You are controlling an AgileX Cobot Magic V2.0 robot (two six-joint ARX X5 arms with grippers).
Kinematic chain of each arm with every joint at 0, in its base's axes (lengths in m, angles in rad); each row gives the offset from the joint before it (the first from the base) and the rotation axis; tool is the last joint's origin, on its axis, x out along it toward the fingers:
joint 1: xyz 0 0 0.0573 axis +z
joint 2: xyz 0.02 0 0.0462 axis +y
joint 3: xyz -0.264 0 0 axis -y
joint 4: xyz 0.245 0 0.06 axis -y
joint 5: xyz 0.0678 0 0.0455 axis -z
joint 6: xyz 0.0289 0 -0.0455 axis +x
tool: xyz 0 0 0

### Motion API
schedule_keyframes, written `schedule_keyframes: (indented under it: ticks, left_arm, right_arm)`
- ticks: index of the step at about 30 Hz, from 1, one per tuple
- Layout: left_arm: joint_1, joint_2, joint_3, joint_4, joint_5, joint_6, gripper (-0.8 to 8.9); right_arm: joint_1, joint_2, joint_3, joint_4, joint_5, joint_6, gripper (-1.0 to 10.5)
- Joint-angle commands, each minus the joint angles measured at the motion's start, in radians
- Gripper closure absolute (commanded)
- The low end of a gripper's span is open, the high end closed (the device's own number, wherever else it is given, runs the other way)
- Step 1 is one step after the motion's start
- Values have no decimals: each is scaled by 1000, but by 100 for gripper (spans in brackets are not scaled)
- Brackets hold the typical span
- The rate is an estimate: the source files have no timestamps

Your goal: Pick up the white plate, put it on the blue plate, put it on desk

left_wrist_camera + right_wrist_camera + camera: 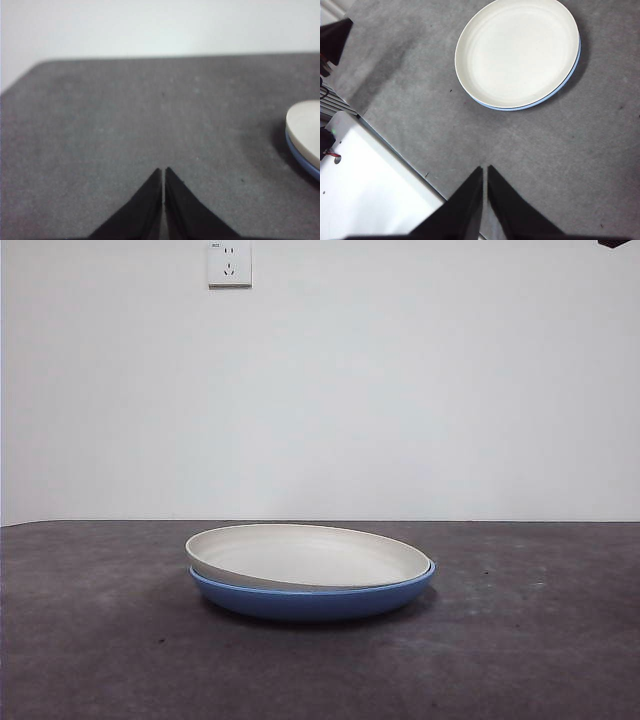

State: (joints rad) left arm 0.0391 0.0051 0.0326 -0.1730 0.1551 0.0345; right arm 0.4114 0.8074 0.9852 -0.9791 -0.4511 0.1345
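On my front feed the wide, shallow, cream-white plate [310, 555] with its matte finish sits nested inside the glossy, round, medium-blue plate [312, 600]. It is not seated level: its rim rides higher on the side toward the wall socket [229, 263] and dips toward the blue rim on the other side, so the white one rests slightly tilted. I can make out faint concentric ridges inside it from the right wrist camera, and nothing lies in it. The blue plate in turn rests directly on the broad, rough, dark grey-brown desk [90, 640], roughly in the middle of the surface as the front camera shows it, and only a thin blue crescent shows past the white rim from above.

My left gripper [163, 170] hangs above bare desk, well to one side of the stacked plates; just the edge of the pair enters its camera. Its two black jaws are pressed together tip to tip with nothing between them. My right gripper [484, 169] is high above the desk, well apart from the plates, looking down on the whole stack, with a white panel [365, 195] beyond the desk edge also in its sight. Its jaws likewise meet at the tips and grip nothing.

In the front feed, the only sign of an arm is a small black tip [615, 244] at the top corner farthest from the wall socket; I cannot tell which arm it belongs to.
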Motion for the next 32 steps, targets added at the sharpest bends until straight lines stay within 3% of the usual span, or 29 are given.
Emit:
schedule_keyframes:
  ticks: [1,30,32]
  left_arm:
    - [3,-2,-21,-8,-2,-20,804]
    - [3,-2,-21,-7,-2,-24,804]
    - [3,-2,-21,-8,-2,-24,804]
  right_arm:
    - [6,8,11,10,-1,-12,939]
    - [6,6,11,10,-2,-12,939]
    - [-7,-3,11,16,24,-49,938]
